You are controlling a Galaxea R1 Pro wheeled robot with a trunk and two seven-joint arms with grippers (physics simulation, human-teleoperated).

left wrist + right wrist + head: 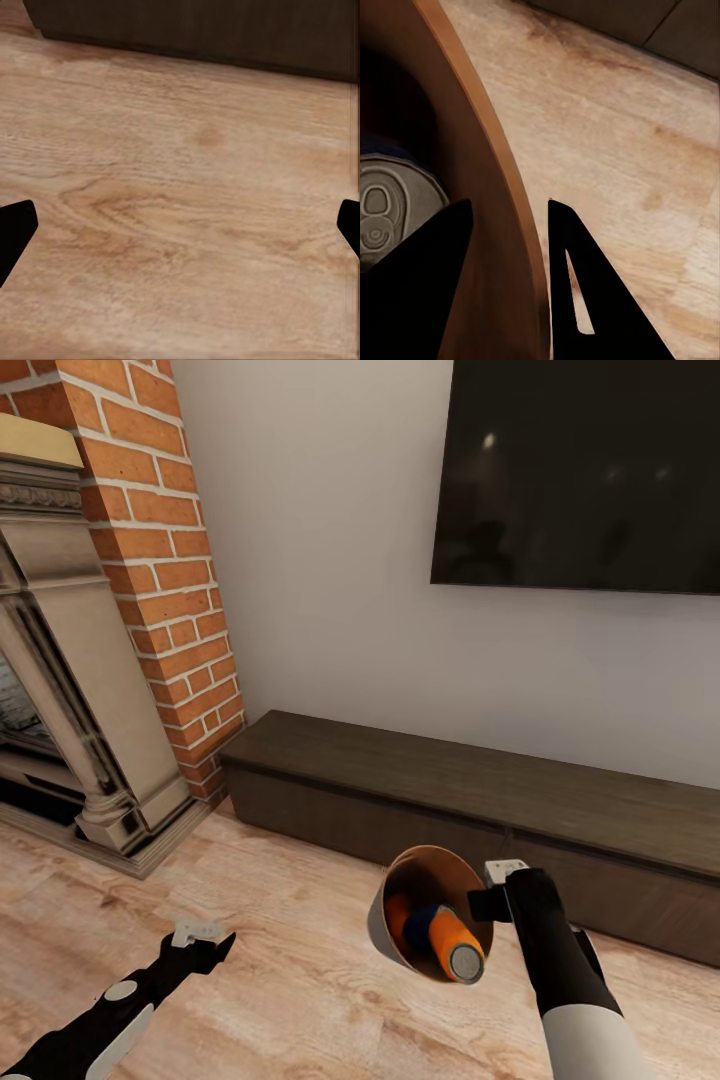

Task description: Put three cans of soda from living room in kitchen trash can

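1. The right gripper (pixel 492 890) is holding the trash can (pixel 385 935) by its rim, low in the middle of the head view. Its two fingers are clamped on the wall, one inside and one outside.
2. The trash can is tipping, with its open mouth facing up and toward the camera. It is hanging above the light wood floor (pixel 290 980), in front of the long dark cabinet (pixel 480 790).
3. Soda cans are lying inside it. One orange can (pixel 452 943) is poking out near the rim, its grey top (pixel 390 214) showing. A dark blue can (pixel 422 922) and another orange can (pixel 399 913) are sitting deeper in.
4. The left gripper (pixel 198 934) is hanging at the lower left, holding nothing. Its fingers are spread apart over bare floor.
5. The trash can looks light and stiff, but its smooth, thin wall may be slippery. The cans could roll and slide out. The rim is a good place to hold, and keeping the mouth up looks safest.
6. The black TV (pixel 580 470) and the brick fireplace (pixel 150 560) are showing this is the living room, so the kitchen looks far off.
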